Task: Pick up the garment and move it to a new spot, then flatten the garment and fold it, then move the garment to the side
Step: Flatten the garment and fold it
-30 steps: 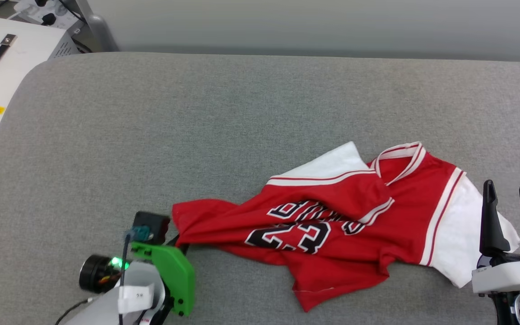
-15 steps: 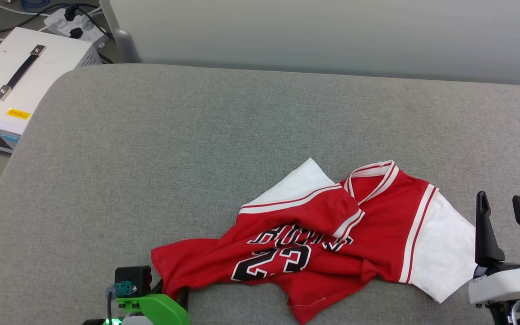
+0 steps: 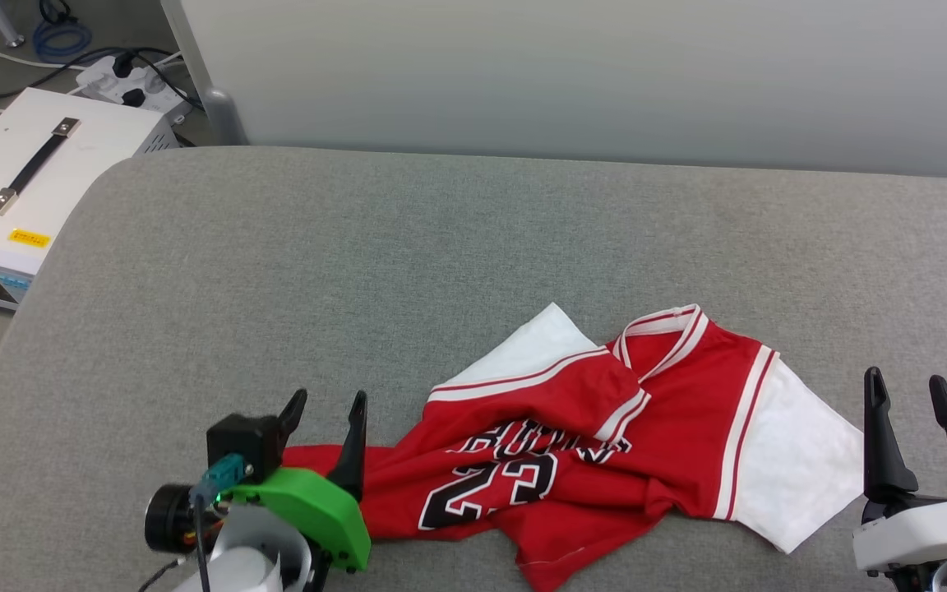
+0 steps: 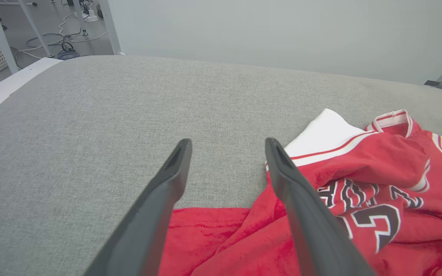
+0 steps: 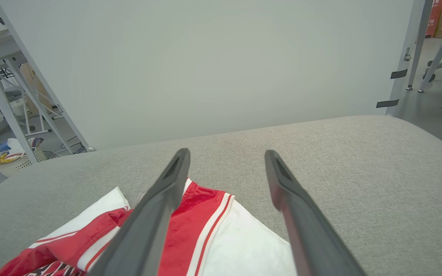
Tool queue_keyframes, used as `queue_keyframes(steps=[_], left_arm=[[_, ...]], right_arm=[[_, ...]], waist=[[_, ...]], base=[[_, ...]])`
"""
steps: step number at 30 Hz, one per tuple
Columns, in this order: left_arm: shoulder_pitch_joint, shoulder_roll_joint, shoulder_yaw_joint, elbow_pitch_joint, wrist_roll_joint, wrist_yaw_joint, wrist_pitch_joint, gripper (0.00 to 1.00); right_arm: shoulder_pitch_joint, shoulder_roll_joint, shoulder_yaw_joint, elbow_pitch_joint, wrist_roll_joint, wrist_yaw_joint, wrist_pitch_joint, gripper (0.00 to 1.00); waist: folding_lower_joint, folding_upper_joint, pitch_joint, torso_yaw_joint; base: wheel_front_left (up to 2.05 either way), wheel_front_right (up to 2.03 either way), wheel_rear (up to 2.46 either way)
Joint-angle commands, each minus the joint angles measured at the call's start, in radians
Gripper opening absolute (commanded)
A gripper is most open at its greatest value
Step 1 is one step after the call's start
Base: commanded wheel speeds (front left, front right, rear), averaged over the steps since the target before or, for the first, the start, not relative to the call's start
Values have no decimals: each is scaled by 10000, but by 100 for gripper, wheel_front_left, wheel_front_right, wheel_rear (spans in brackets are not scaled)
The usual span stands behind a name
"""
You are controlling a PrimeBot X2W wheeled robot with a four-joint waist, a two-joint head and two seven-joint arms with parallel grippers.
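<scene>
1. The left gripper (image 3: 327, 409) stood spread and empty, its fingers above the red hem of the jersey (image 3: 605, 444).
2. The right gripper (image 3: 906, 386) was also spread and empty, just beside the white sleeve (image 3: 802, 460).
3. The crumpled jersey lay between them on the grey cushion (image 3: 358, 263).

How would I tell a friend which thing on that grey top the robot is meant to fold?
Start at the wide grey padded surface. Near the robot's side of it, between the left gripper and right gripper, lies a crumpled garment. It is bright red with white sleeves, striped trim and a black number 23, unlike the plain grey around it.
</scene>
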Motion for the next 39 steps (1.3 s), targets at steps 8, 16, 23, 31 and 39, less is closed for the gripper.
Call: queue_keyframes(steps=[8, 16, 23, 31, 39], left_arm=[[-2795, -588, -751, 707, 301, -1496, 1541, 100], [-5032, -1536, -1522, 2419, 110, -3093, 3387, 100], [-6197, -1995, -2076, 4140, -247, -4114, 5191, 100], [-6662, -2073, -2675, 6143, -207, -4713, 6377, 100], [-6663, -2378, -3341, 6880, -71, -5180, 6750, 0]], right_arm=[[-322, -12, 26, -201, -18, -7, 99, 100], [-961, -12, 423, -154, -57, -7, 103, 100], [-1394, -12, 726, 157, 68, -7, -131, 100], [-1755, -12, 1125, 779, 361, -7, -445, 100], [-1826, -12, 1014, 1082, 388, -7, -631, 100]], waist=[[1, 0, 795, -290], [1, 0, 1760, -977], [1, 0, 2390, -1516], [1, 0, 2731, -2025], [1, 0, 2742, -1949]], base=[[0, 0, 0], [0, 0, 0], [0, 0, 0], [0, 0, 0], [0, 0, 0]])
